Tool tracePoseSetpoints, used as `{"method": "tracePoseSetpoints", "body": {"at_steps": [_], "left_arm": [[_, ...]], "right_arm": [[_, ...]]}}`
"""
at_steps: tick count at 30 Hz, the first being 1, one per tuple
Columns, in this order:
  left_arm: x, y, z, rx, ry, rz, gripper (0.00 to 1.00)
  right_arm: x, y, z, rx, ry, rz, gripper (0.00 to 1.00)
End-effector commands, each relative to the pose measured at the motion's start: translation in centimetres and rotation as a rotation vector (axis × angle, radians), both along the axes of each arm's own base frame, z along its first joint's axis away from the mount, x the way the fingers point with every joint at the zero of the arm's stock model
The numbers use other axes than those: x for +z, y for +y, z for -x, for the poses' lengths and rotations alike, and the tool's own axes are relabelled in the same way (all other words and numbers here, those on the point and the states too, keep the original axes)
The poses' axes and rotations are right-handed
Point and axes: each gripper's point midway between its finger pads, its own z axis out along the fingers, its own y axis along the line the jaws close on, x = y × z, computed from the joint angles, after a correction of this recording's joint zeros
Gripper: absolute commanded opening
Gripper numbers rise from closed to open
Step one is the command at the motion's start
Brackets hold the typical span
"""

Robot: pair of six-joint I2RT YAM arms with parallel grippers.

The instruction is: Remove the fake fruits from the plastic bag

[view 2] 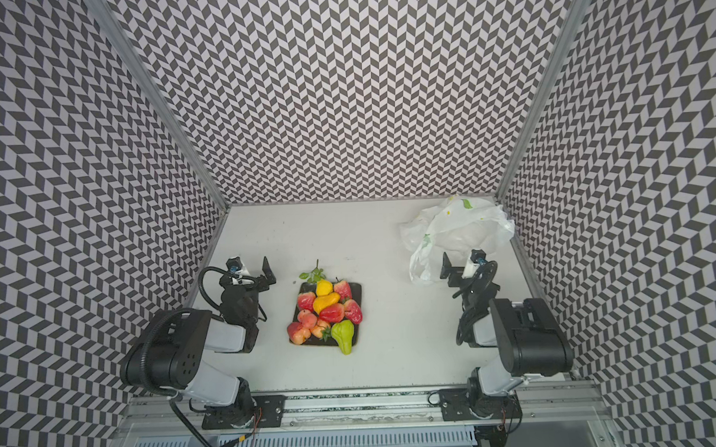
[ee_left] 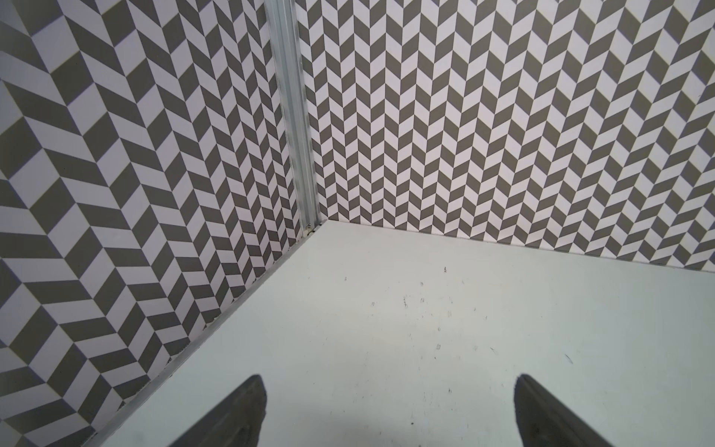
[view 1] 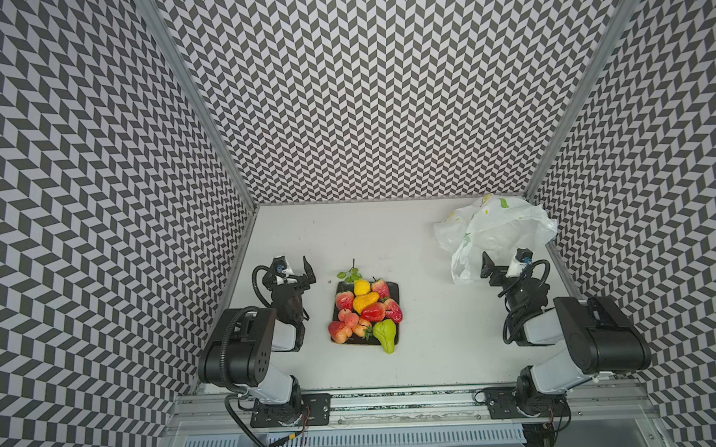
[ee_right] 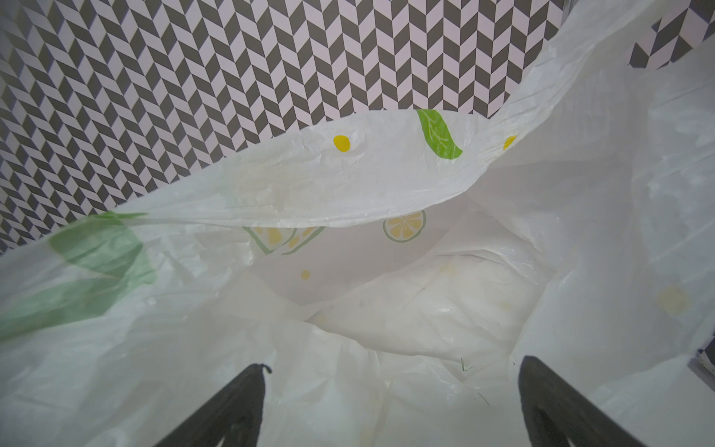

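The fake fruits [view 1: 365,310] [view 2: 326,311] lie heaped on a dark square plate [view 1: 395,289] in the middle of the table: red strawberries, a yellow lemon with a green twig, an orange pear and a lime-green pear at the near edge. The plastic bag [view 1: 496,228] [view 2: 454,225] lies crumpled in the back right corner. In the right wrist view the plastic bag [ee_right: 348,309] gapes with no fruit showing inside. My right gripper [view 1: 501,266] [ee_right: 392,363] is open at the bag's near edge, pinching nothing. My left gripper [view 1: 296,271] [ee_left: 389,379] is open left of the plate, over bare table.
Chevron-patterned walls [view 1: 364,109] close the white table [view 1: 434,332] on three sides. An aluminium post [ee_left: 298,135] stands in the back left corner. The arm bases sit on a rail [view 1: 395,399] along the front edge.
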Motion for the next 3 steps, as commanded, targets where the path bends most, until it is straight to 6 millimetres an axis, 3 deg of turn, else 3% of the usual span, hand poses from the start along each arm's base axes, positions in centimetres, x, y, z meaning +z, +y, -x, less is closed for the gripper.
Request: {"method": "tracePoseSetpoints", "body": {"at_steps": [1, 3], "left_arm": [[0.09, -0.1, -0.59, -0.011, 0.001, 0.003, 1.0], [0.19, -0.07, -0.47, -0.009, -0.001, 0.005, 1.0]], "right_arm": [[1.18, 0.21, -0.02, 0.0, -0.052, 0.014, 0.99], [1.18, 0.18, 0.0, -0.002, -0.052, 0.014, 0.99]]}}
